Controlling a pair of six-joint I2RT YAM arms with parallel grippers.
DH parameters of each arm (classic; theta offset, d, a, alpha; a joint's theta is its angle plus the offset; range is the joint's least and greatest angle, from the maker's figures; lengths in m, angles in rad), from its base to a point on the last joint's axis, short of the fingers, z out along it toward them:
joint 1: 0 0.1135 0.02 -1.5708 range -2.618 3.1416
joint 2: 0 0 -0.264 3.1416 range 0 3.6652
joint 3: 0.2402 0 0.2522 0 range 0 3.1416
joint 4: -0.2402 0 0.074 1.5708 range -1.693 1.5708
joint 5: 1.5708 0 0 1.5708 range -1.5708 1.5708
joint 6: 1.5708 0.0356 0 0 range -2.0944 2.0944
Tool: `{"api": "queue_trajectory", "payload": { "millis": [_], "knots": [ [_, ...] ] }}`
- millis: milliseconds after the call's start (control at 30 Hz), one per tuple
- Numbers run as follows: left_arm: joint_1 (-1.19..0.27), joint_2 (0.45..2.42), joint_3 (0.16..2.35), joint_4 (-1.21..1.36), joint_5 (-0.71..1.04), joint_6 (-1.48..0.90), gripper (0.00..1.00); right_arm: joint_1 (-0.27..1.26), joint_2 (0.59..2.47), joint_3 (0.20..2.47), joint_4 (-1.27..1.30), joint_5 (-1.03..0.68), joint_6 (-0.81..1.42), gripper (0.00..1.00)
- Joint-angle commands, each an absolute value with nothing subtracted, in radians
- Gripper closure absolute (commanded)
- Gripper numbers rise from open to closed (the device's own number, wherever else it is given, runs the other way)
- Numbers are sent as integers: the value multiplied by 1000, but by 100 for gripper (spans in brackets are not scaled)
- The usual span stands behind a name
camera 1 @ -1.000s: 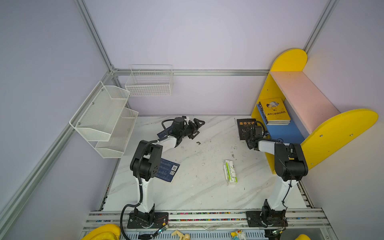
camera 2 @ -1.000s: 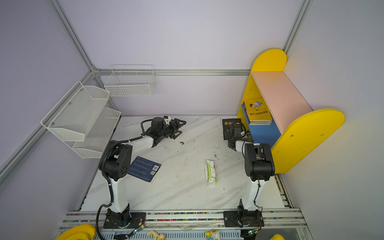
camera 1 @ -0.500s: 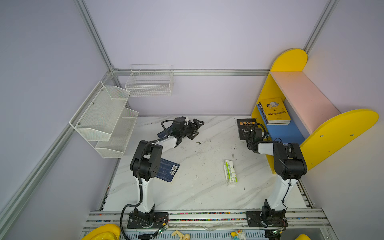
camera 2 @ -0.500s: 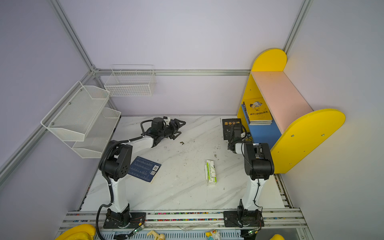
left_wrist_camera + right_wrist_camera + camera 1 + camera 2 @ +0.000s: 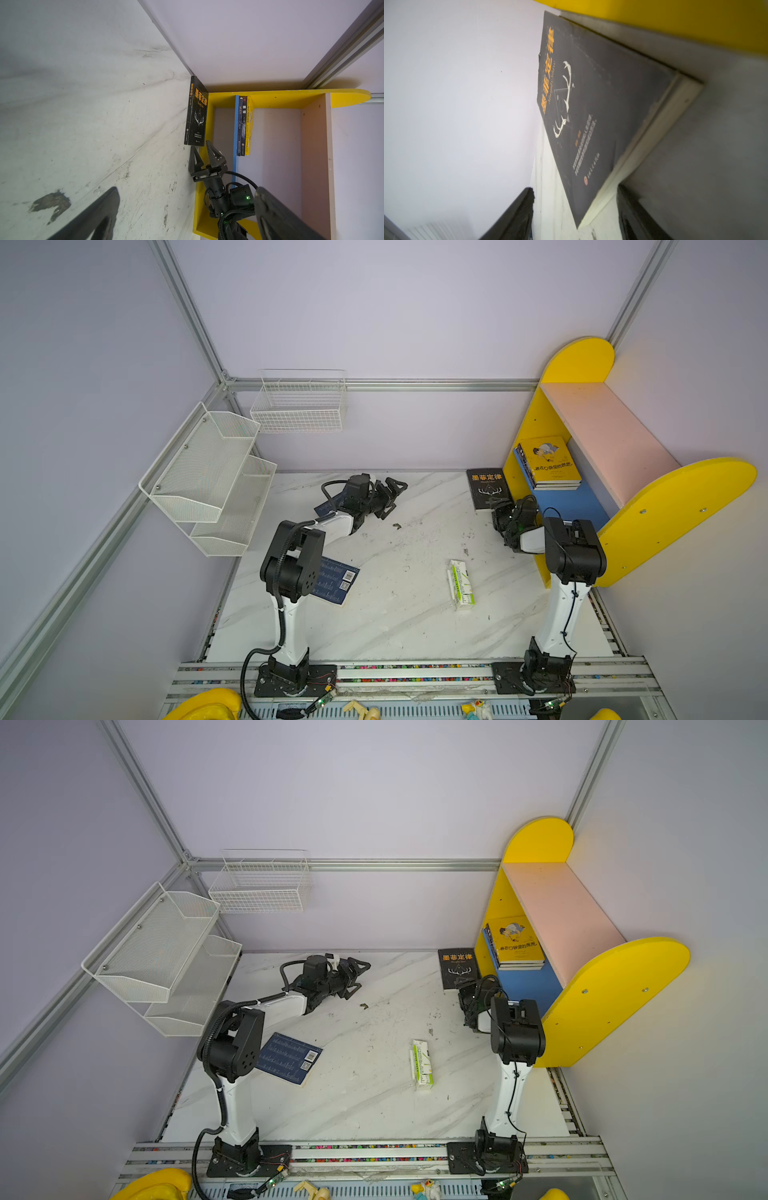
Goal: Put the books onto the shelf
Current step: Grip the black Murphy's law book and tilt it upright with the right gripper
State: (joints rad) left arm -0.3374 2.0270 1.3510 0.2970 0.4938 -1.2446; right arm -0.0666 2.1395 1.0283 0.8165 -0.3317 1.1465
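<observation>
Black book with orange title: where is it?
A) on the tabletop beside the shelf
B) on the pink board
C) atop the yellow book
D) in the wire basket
A: in a top view the black book lies on the marble tabletop beside the shelf.
</observation>
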Motion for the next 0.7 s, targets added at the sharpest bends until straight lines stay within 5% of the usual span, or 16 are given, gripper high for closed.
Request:
{"api": "queue_trajectory", "payload": {
  "millis": [0,200,433,667],
  "knots": [
    [-348,1991,1391,338,502,-1243,0,-23,2171,1097,800,-411,1125,34],
    [-348,1978,1355,354,495,-1249,0,-9,2155,1148,711,-389,1072,40],
    [-348,1986,1354,369,508,-1259,0,-10,2166,1103,903,-390,1163,53],
    [-348,1982,1335,379,508,-1266,0,-13,2022,1135,472,-128,1110,51]
  ]
}}
